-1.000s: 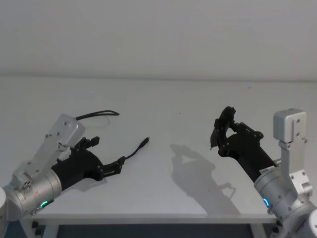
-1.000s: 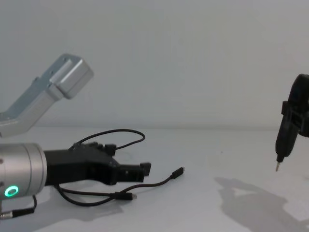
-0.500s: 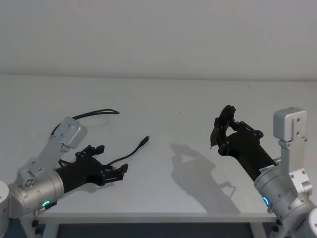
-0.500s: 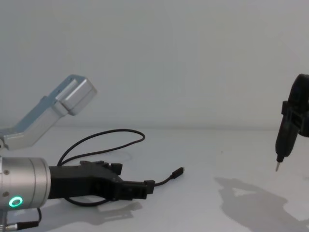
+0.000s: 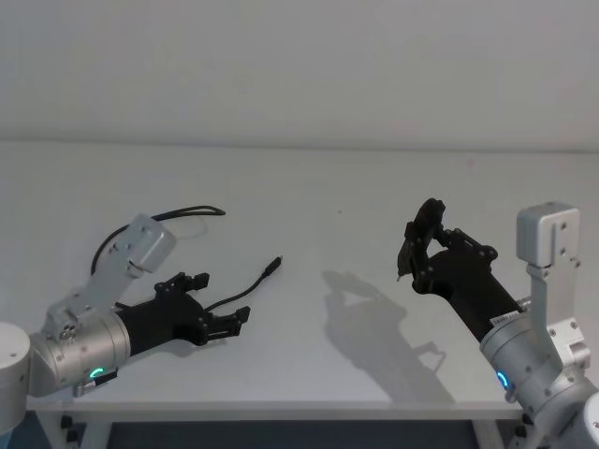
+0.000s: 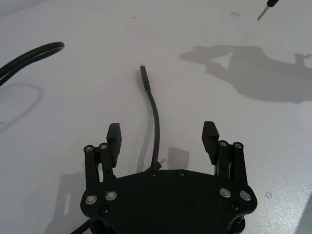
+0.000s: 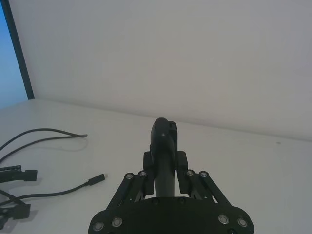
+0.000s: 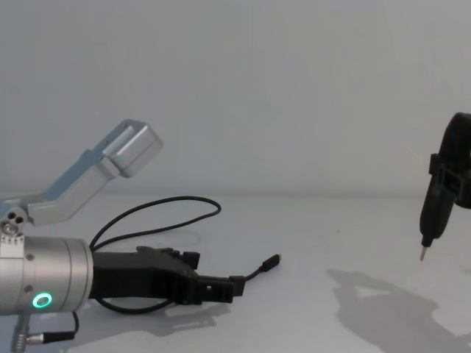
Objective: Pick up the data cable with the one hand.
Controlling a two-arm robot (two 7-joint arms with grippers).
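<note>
Between the jaws of the wide-open left hand [image 6: 162, 131], the data cable [image 6: 153, 100] lies ungripped.

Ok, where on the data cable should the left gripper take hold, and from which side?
Take the data cable on the gently curved stretch just behind its plug, which runs along the table between the left gripper's open fingers. Come down from above, fingers straddling the thin cord crosswise. The right gripper hangs clear, holding a pen-shaped tool.
</note>
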